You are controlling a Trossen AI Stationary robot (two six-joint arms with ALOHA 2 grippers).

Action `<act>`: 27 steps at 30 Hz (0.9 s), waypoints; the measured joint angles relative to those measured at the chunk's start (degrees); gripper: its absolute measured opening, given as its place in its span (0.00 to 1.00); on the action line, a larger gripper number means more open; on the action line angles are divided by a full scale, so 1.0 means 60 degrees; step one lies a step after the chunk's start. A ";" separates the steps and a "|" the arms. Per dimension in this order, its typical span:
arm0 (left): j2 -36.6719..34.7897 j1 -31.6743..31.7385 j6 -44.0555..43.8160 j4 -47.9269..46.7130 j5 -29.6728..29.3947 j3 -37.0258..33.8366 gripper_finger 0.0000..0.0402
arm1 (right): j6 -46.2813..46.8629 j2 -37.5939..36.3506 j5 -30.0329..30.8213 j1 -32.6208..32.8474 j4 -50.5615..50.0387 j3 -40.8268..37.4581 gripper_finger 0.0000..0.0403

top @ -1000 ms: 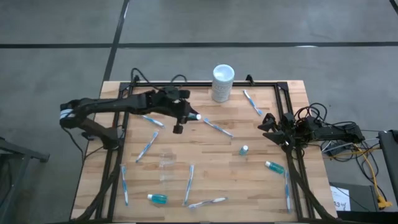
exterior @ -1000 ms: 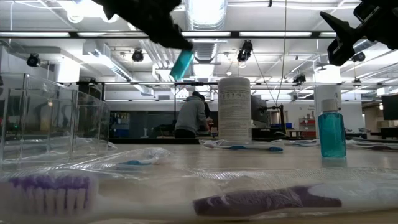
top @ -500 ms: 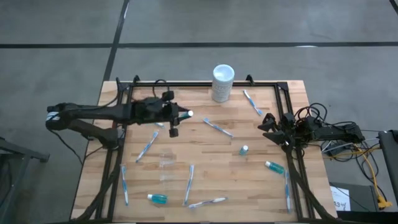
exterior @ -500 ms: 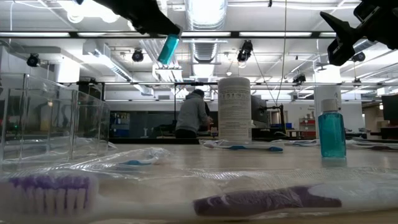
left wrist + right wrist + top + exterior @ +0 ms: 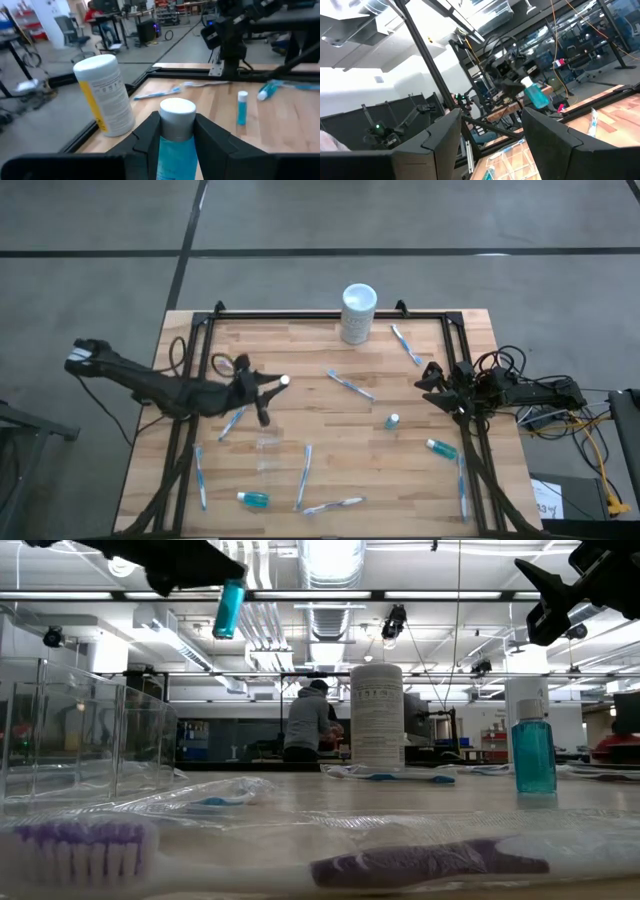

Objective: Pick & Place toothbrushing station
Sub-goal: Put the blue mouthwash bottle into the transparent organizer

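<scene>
- Counter (image 5: 330,430) of pale wood carries scattered toothbrushes (image 5: 349,385); we see the cup (image 5: 267,442) at one o'clock.
- Left claw (image 5: 174,131) grips a teal tube (image 5: 229,608) aloft.
- Right claw (image 5: 428,377) waits wide at three o'clock.
- Person (image 5: 308,722) stands in the workshop behind.

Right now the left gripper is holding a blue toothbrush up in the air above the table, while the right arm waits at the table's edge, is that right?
Not quite. The left gripper holds a small teal tube with a white cap, not a toothbrush; the left wrist view shows it between the fingers, and the low view shows it lifted above the table. The right gripper does wait at the table's edge.
</scene>
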 joint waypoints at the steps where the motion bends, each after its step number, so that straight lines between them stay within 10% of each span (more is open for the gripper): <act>1: 0.0009 -0.0241 -0.0026 0.0061 -0.0155 -0.0072 0.26 | 0.0000 0.0000 0.0000 0.0000 0.0000 0.0000 0.51; 27: 0.0860 -0.3645 -0.4793 -0.0853 -0.0734 -0.0327 0.26 | 0.0000 0.0000 -0.0001 0.0000 -0.0001 0.0000 0.51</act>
